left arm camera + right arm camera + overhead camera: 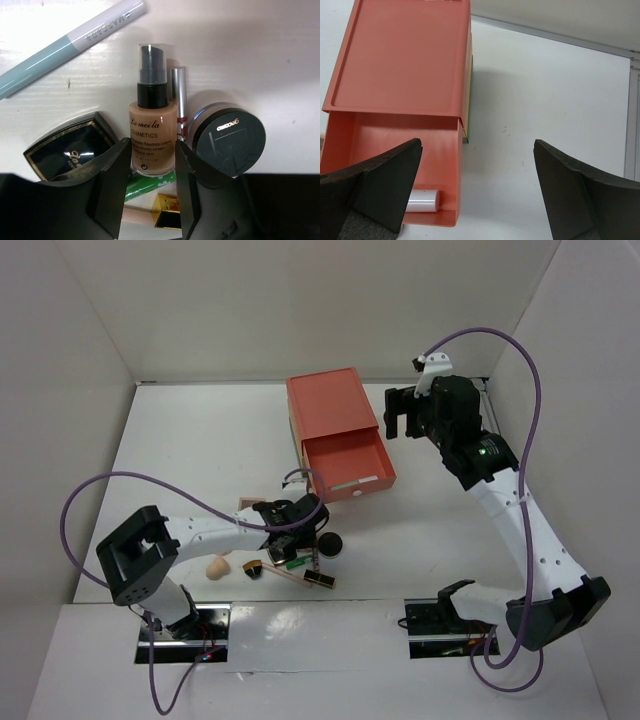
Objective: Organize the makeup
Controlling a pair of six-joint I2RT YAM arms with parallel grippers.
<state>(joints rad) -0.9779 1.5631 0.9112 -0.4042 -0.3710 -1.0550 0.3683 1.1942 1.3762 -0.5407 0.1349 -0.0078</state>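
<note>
I read on the foundation bottle (152, 130) script "Lumeila" over "COSMETICS", finer lines below only partly legible: "flawless creme", "sheer", "skin" | round black jar lid (231, 142): short white word, upside down, I can't make it out | mint pencil (70, 42): grey capitals, inverted, illegible | black compact (70, 150): gold script, partly hidden

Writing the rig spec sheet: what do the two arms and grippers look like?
The left arm and right arm have white links and black joint housings. A purple cable loops along each. A green light glows near the right wrist. The left gripper and right gripper each have two black, wedge-shaped fingers.
</note>
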